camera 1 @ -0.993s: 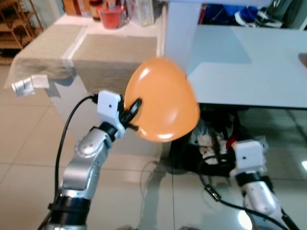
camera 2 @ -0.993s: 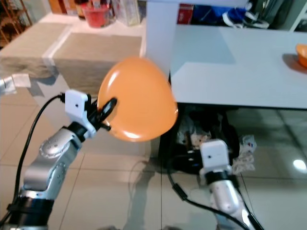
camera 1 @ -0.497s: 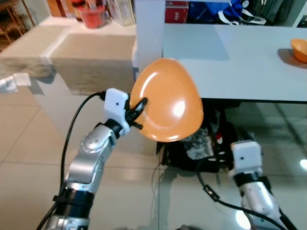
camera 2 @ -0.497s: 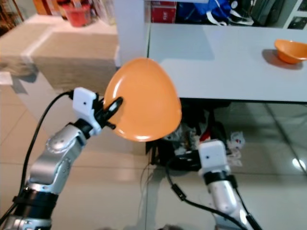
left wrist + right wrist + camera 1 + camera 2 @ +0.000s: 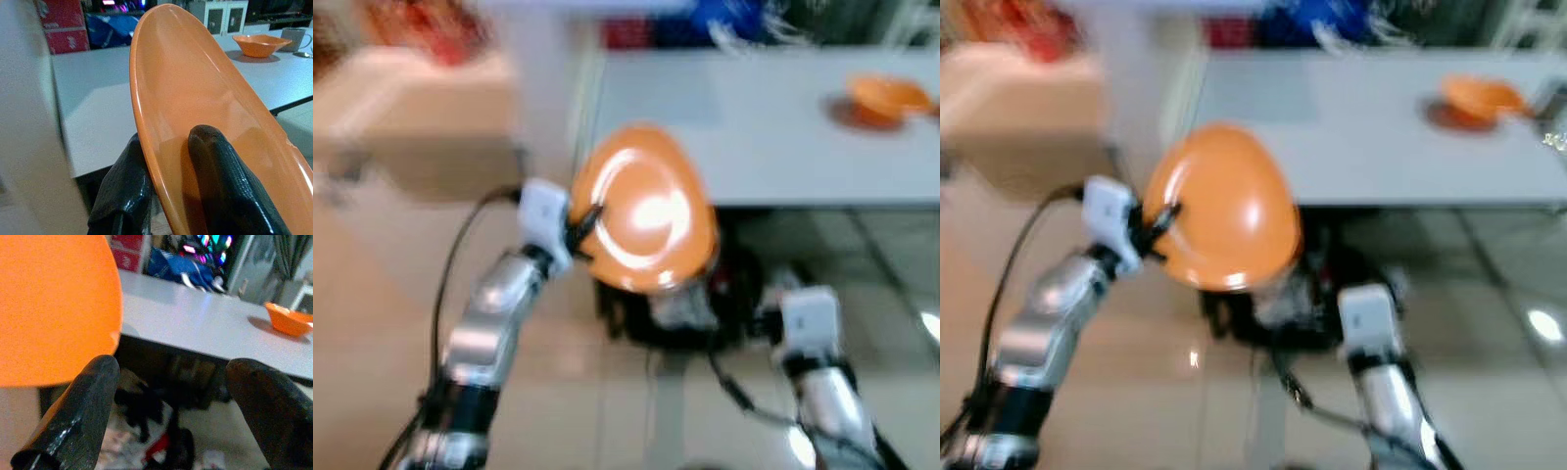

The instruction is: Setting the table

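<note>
Left gripper (image 5: 166,196) clamped orange plate (image 5: 205,112) edge-up for carrying | grey table (image 5: 744,127) at 1 o'clock | right gripper (image 5: 171,416) fingers apart, idle

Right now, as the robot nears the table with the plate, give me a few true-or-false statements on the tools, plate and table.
1. The left tool is shut on the orange plate. True.
2. The plate lies flat on the grey table. False: it is held tilted, short of the table edge.
3. An orange bowl sits on the table. True.
4. The right tool grips the bowl. False: it is open and holds nothing.
</note>
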You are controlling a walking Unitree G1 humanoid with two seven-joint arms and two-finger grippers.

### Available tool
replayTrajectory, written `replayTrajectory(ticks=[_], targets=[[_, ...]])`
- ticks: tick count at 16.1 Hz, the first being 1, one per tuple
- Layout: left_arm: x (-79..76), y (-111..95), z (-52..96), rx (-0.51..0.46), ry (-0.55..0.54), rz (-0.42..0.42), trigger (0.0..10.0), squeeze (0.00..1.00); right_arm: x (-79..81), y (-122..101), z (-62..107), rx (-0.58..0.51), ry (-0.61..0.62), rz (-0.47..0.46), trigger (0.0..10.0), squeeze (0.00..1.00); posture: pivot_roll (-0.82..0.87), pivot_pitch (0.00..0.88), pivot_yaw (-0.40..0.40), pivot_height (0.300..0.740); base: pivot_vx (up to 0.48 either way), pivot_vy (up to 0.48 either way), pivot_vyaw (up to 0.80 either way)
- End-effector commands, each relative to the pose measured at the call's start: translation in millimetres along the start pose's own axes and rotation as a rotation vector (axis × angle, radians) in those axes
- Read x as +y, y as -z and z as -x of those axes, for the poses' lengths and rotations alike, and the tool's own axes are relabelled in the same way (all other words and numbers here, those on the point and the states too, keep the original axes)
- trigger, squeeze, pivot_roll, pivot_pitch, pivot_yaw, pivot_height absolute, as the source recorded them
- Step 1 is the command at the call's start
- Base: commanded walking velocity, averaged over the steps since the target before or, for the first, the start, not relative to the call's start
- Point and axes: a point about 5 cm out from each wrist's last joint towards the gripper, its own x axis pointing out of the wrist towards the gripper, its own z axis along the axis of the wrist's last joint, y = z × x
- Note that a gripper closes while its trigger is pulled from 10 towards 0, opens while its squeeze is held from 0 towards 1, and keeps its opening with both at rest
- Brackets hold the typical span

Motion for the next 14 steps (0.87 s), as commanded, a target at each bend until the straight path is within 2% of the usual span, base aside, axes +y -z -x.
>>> replayTrajectory(ticks=[1,7,10,14], targets=[[-4.9,-12,-6.1,-0.055,0.021,-0.005,0.0,0.0,-6.3,-2,-0.7,-0.015,0.02,0.017,10.0,0.0,-0.11,0.013,0.052,0.727,0.262,-0.398,0.0],[-11.7,-24,-10.6,-0.107,0.034,0.01,0.0,0.0,-6.5,0,-2.1,-0.004,0.019,0.029,10.0,0.0,-0.11,0.014,0.052,0.727,0.264,-0.398,0.0],[-16.2,-22,-10.7,-0.109,0.045,0.014,0.0,0.0,-7.1,1,-1.8,0.0,0.018,0.033,10.0,0.0,-0.11,0.014,0.053,0.727,0.265,-0.398,0.0],[-13.7,-25,-11.7,-0.117,0.038,0.01,0.0,0.0,-7.0,3,-2.0,0.003,0.013,0.037,10.0,0.0,-0.11,0.009,0.051,0.727,0.266,-0.397,0.0]])
